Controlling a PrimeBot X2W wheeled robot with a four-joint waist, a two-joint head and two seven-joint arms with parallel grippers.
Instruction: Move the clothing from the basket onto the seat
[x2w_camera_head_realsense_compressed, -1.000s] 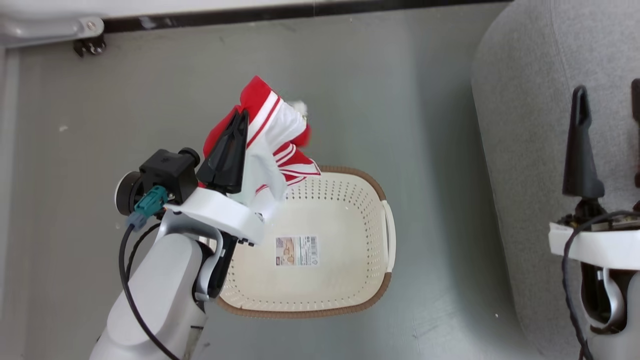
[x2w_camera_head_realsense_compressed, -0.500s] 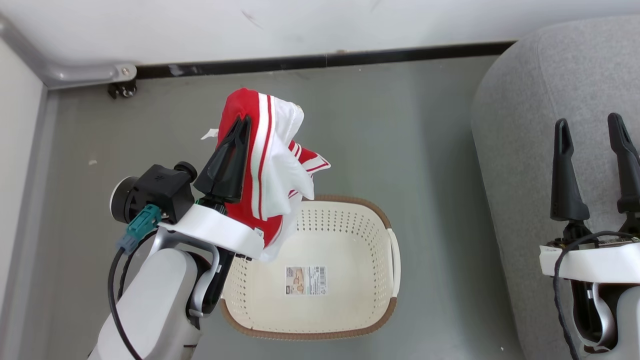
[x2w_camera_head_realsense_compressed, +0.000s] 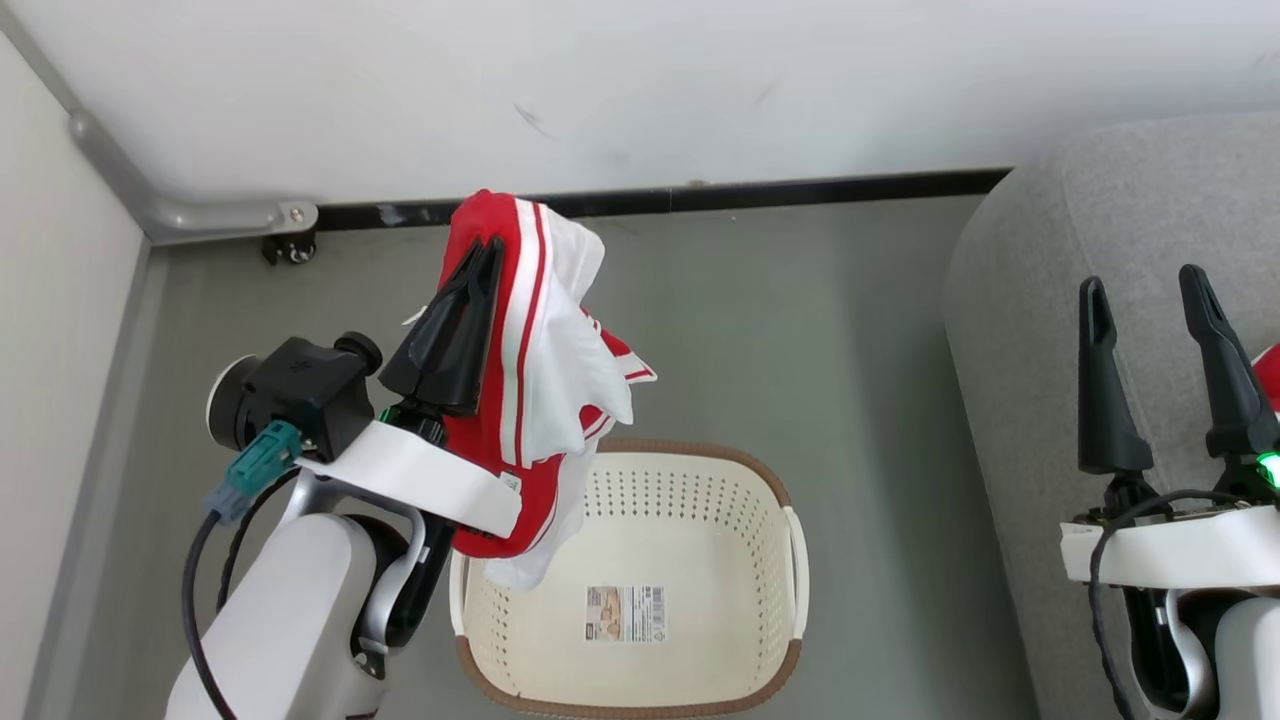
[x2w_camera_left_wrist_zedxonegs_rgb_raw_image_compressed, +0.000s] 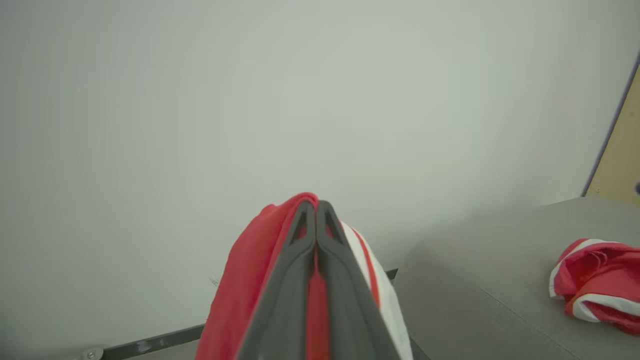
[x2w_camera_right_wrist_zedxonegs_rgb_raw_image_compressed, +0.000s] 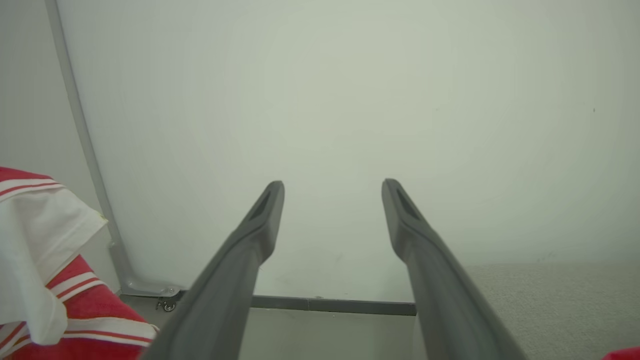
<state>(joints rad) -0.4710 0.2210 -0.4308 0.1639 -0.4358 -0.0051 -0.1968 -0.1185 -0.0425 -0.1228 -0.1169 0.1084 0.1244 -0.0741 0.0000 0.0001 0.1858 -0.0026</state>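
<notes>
Now: left gripper (x2w_camera_head_realsense_compressed: 488, 250) is clamping bright red-and-white fabric garment (x2w_camera_head_realsense_compressed: 560, 340), frame centre.
Next: likely needing a swing to grey upholstered sofa (x2w_camera_head_realsense_compressed: 1010, 330), frame right.
Spare: right gripper (x2w_camera_head_realsense_compressed: 1140, 280) is idling, fingers apart.

Left hand (x2w_camera_head_realsense_compressed: 488, 250) raised, pinched closed; right hand (x2w_camera_head_realsense_compressed: 1142, 282) fingers apart.

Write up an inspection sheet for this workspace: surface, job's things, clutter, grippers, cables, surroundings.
Surface: grey floor, with the basket standing on it.
Job's things: red-and-white garment hangs from the left gripper over the basket; the basket's visible interior shows a barcode label, no clothing; second garment lies on the grey sofa.
Clutter: nothing seen.
Grippers: left gripper shut on the garment; right gripper open, above the sofa.
Cables: black cable with teal connector at the left wrist; second black cable looped at the right wrist.
Surroundings: white wall, black baseboard, grey conduit in the corner.
</notes>
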